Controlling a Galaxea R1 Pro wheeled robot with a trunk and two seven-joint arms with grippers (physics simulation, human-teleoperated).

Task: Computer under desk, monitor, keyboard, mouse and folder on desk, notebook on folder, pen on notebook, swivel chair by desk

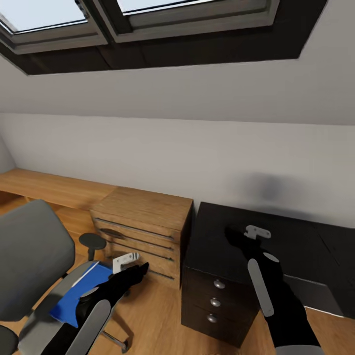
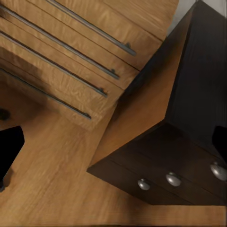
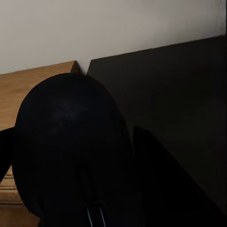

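The swivel chair [image 1: 29, 256], grey with black armrests, stands at the lower left. The bright blue folder [image 1: 79, 293] lies flat on its seat. My left gripper [image 1: 138, 271] [image 2: 113, 146] hangs open just right of the folder, over the wooden floor, with nothing between its fingers. The black desk [image 1: 296, 246] [image 3: 179, 85] fills the right side, its three-drawer unit [image 1: 217, 296] [image 2: 189, 118] below the top. My right gripper [image 1: 239, 239] is over the desk top's left end, shut on the rounded black mouse [image 3: 71, 142].
A light wooden drawer unit [image 1: 143, 222] [image 2: 71, 56] stands against the desk's left side. A low wooden bench [image 1: 44, 187] runs along the wall behind the chair. A sloped ceiling with skylights [image 1: 148, 19] is overhead. Wooden floor [image 1: 158, 315] lies open between chair and desk.
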